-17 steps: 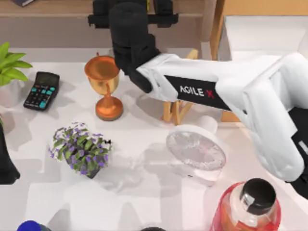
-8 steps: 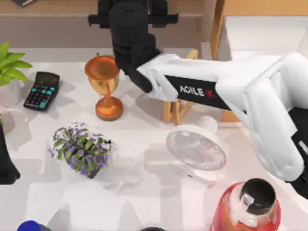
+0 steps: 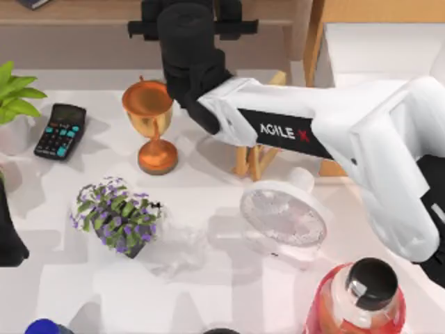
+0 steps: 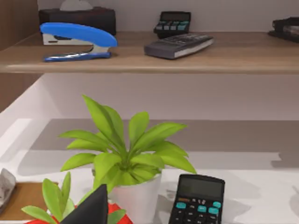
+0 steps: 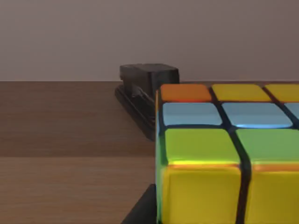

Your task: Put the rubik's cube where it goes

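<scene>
The rubik's cube [image 5: 224,154] looms close in the right wrist view, with yellow, green, pale blue and orange squares between dark lines. It sits over the brown wooden shelf [image 5: 70,140], and a dark part of my right gripper lies against its near lower edge. From above, my right gripper [image 3: 186,28] reaches over the shelf [image 3: 83,14] at the back of the table and covers the cube. My left arm [image 3: 8,236] is parked at the left edge.
A black stapler-like object [image 5: 145,88] lies on the shelf just behind the cube. On the table stand a copper trophy [image 3: 149,118], a calculator [image 3: 60,130], a purple flower pot [image 3: 117,216], a white fan [image 3: 284,217], a wooden stand [image 3: 254,160] and a red bottle [image 3: 361,299].
The right arm has hardly moved; its gripper end shifted very slightly over the shelf. The left arm is still.
</scene>
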Motion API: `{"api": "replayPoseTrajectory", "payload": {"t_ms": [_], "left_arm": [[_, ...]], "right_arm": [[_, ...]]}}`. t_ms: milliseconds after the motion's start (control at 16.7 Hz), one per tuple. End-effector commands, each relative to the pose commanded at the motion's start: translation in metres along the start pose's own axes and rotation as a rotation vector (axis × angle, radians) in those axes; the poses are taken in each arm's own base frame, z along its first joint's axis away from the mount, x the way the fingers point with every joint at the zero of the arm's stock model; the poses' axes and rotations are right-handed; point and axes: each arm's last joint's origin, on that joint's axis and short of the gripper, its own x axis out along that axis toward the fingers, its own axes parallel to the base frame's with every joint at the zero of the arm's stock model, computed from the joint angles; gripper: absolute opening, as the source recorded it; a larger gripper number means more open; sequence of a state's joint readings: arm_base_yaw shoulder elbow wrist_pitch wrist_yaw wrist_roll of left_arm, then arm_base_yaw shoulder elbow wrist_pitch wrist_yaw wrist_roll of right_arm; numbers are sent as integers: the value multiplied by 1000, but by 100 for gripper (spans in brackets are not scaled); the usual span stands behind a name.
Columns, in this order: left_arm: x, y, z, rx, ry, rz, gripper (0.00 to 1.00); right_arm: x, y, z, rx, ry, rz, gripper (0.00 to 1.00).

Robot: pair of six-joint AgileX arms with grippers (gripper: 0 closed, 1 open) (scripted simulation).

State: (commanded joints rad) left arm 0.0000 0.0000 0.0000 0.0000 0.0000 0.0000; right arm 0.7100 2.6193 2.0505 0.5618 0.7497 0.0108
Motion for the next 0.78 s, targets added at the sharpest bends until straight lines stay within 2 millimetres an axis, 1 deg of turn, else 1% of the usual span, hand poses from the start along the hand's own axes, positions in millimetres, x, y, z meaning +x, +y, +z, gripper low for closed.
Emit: {"api": "replayPoseTrajectory", "payload": {"t_ms": [120, 240, 360, 540, 660, 780], "left_arm": [[0, 0, 0, 0, 0, 0, 100], [0, 0, 0, 0, 0, 0, 100], [0, 0, 0, 0, 0, 0, 100], [0, 0, 0, 0, 0, 0, 100], [0, 0, 0, 0, 0, 0, 100], [0, 0, 0, 0, 0, 0, 100]], "right_arm": [[-2, 1, 2, 3, -4, 5, 0], [-2, -2, 8, 4, -17, 7, 0], [-2, -5, 8, 0, -15, 7, 0], [-12, -3, 11, -15, 5, 18, 0], [-20, 1, 18, -4, 3, 8, 0], [-22, 2, 21, 3, -1, 5, 0]]}}
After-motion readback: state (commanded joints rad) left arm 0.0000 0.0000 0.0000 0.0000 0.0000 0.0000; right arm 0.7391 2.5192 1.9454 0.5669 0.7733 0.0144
